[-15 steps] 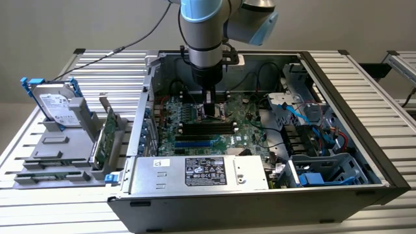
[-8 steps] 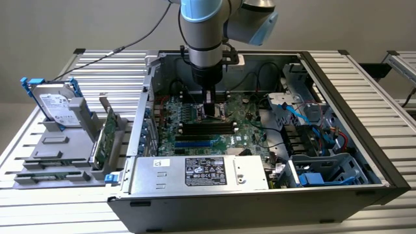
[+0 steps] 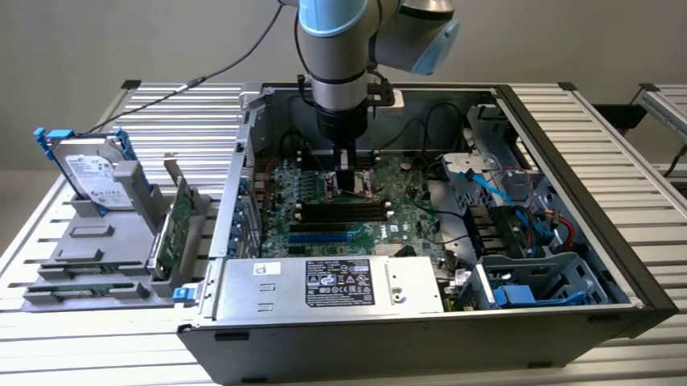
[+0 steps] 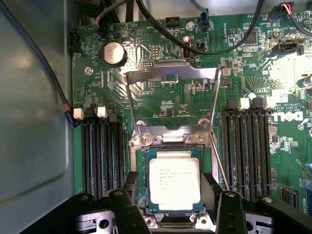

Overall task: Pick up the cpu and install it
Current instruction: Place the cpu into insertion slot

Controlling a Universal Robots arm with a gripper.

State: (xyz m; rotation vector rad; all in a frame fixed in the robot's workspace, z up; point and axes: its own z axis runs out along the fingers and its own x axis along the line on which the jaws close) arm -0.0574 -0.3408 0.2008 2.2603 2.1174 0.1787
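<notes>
The cpu [image 4: 174, 180], a small square chip with a pale metal top and faint print, lies flat inside the socket [image 4: 138, 142] on the green motherboard [image 4: 165, 105]. The socket's metal load plate [image 4: 170, 73] stands swung up and away from it, with its lever [image 4: 220, 161] raised alongside. My gripper [image 4: 178, 214] hangs low over the chip, open, with its black fingers [image 4: 127, 209] standing off either side of the chip. In the exterior view my gripper [image 3: 346, 181] reaches down into the open computer case [image 3: 429, 346] over the motherboard [image 3: 355, 217], hiding the socket.
Black memory slots [image 4: 100, 151] flank the socket on both sides, and black cables [image 4: 214, 46] arc across the board. A silver power supply [image 3: 333, 283] lies along the case front, with a drive cage [image 3: 536, 281] to the exterior view's right. A labelled hard drive [image 3: 95, 173] stands in a grey holder outside.
</notes>
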